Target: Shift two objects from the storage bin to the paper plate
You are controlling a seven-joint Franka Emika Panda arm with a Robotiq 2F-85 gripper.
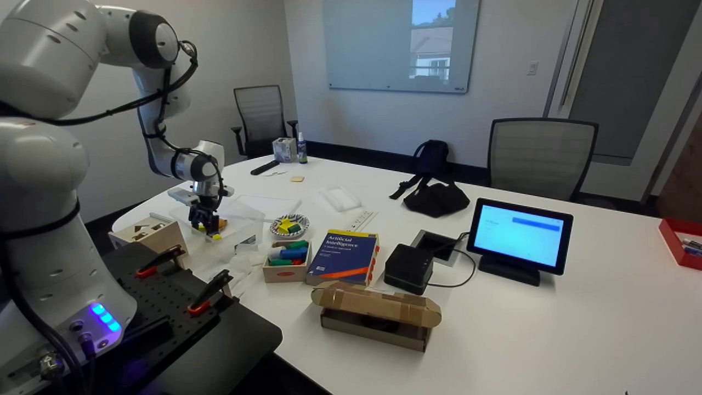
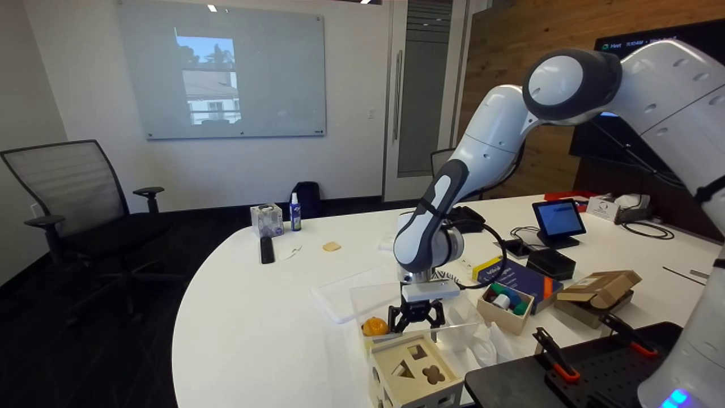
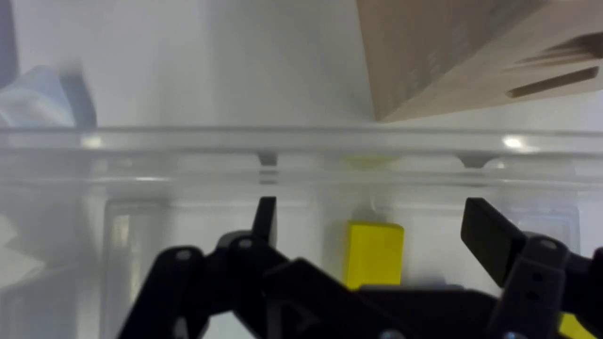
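The storage bin is a clear plastic box; its wall shows in both exterior views (image 1: 249, 222) (image 2: 358, 300) and its rim crosses the wrist view (image 3: 301, 139). My gripper (image 1: 205, 227) is open and empty, pointing down in the bin, also in an exterior view (image 2: 417, 330). In the wrist view a yellow block (image 3: 375, 254) lies on the bin floor between my open fingers (image 3: 372, 207), touching neither. Another yellow piece (image 3: 574, 328) shows at the lower right. An orange object (image 2: 375, 327) sits beside the gripper. The paper plate (image 1: 303, 219), white with a dark zigzag rim, holds yellow and green pieces.
A wooden shape-sorter box (image 2: 416, 374) stands close against the bin. A small wooden box of coloured pieces (image 1: 286, 272) and a blue book (image 1: 344, 255) lie near the plate. A cardboard box (image 1: 378, 315) and a clear lid (image 2: 334, 297) are also on the table.
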